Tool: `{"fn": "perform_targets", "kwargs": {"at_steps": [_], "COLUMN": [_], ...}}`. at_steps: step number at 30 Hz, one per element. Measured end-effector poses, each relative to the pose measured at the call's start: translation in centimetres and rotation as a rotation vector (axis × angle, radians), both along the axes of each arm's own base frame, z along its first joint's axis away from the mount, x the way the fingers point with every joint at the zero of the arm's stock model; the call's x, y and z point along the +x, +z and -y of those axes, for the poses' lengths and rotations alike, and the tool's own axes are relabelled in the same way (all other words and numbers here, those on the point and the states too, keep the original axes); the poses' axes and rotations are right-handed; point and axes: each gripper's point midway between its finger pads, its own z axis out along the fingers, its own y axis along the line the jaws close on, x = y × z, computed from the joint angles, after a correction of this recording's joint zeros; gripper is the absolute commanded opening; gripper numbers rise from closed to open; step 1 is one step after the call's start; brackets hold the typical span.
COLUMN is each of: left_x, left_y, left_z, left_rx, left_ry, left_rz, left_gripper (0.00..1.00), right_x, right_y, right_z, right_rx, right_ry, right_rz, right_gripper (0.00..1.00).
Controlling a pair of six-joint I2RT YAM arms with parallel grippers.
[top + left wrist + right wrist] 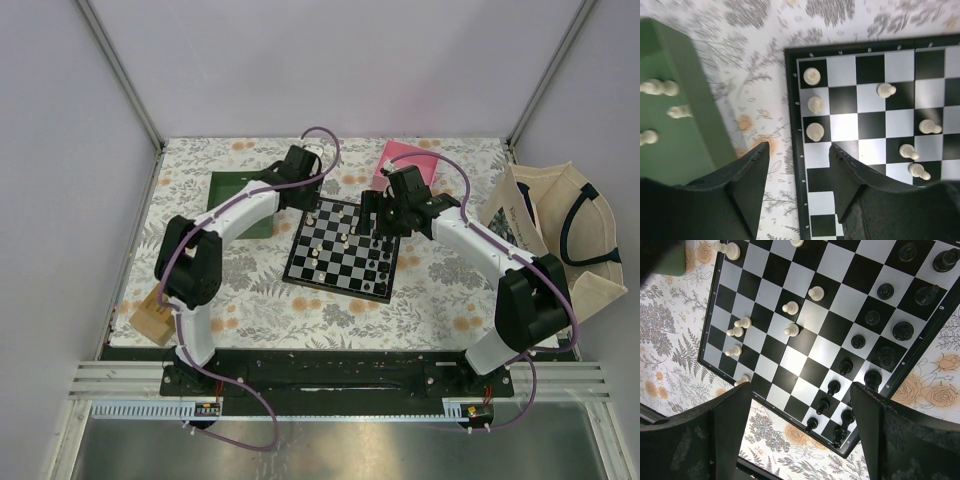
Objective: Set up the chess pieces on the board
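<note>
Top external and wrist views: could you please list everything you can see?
board: one, black-and-white, table centre.
white pieces: several, cream, board's left half.
black pieces: many, black, board's right half.
tray pieces: at least three, cream, in green tray.
green tray: one, left of board.
pink box: one, behind board.
tote bag: one, cream, table's right.
wooden block: one, tan, near-left edge.
left gripper: open, empty.
right gripper: open, empty.

Robotics lab cell. White panel walls (350,70) and aluminium posts (120,75) beyond my left gripper (308,203); floral-covered tabletop (440,290) beneath it; metal mounting rail (340,378) on its near side.
</note>
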Motion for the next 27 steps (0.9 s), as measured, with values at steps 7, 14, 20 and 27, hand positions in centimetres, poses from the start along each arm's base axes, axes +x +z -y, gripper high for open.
{"fn": "perform_targets", "kwargs": {"at_steps": [7,14,20,27], "left_x": [2.7,4.9,5.5,5.5], "left_y": [6.9,6.0,3.4,1.4], "left_z": [-4.9,-12.8,-15.1,-15.0], "left_rx": [-0.068,-0.063,-0.065,-0.080], "left_ry": [0.114,0.282,0.327,0.313], "left_rz": [0.157,0.131,0.073,0.022], "left_gripper": [0.57,0.55,0.55,0.52], "right_x": [-0.1,-0.2,-0.2,-0.2], "right_y": [0.0,0.1,0.1,0.0], "right_z": [-0.1,-0.2,-0.3,-0.3], "right_rx": [0.005,0.014,0.019,0.020], "right_ry": [0.004,0.009,0.012,0.011], "right_rz": [-0.002,-0.008,-0.010,-0.014], "right_gripper": [0.89,0.89,0.89,0.89]}}
